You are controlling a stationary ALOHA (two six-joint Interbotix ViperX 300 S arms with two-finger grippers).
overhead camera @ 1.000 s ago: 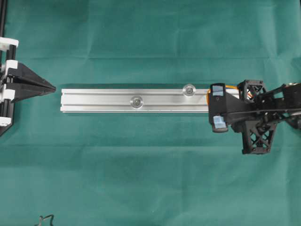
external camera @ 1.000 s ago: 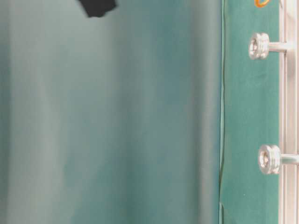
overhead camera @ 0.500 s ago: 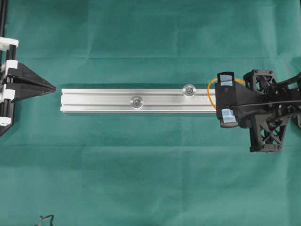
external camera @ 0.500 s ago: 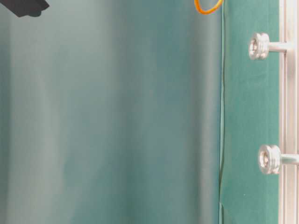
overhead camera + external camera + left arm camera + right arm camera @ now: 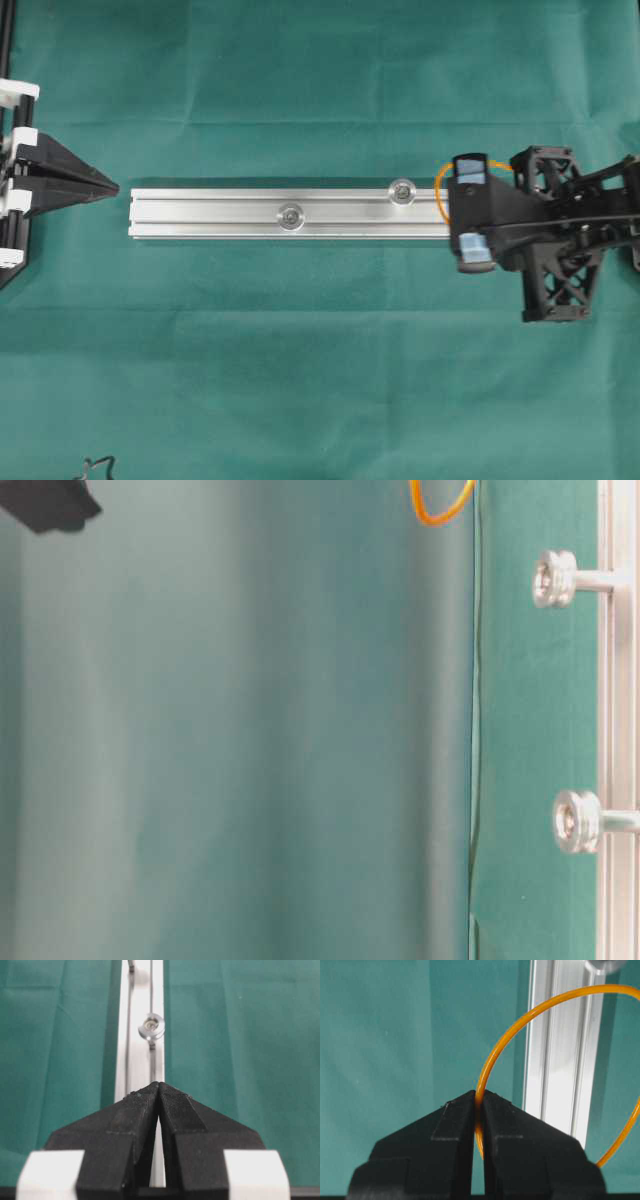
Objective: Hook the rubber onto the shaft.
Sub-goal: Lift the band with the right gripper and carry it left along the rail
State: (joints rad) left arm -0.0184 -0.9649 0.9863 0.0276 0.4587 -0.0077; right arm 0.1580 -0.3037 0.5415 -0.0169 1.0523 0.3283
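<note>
At the right end of the rail (image 5: pixel 290 212), my right gripper (image 5: pixel 479 1105) has lifted the rubber band (image 5: pixel 520 1035) clear and edged back left toward the nearest shaft (image 5: pixel 402 190). Its jaws pinch the band's edge, loop hanging free, unhooked. My left gripper (image 5: pixel 159 1086) sits closed, idle, at left.

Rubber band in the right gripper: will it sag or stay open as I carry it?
The rubber band is thin, yet holds a round loop beyond the right gripper, so probably springy. Pinched at one spot, it may swing.
</note>
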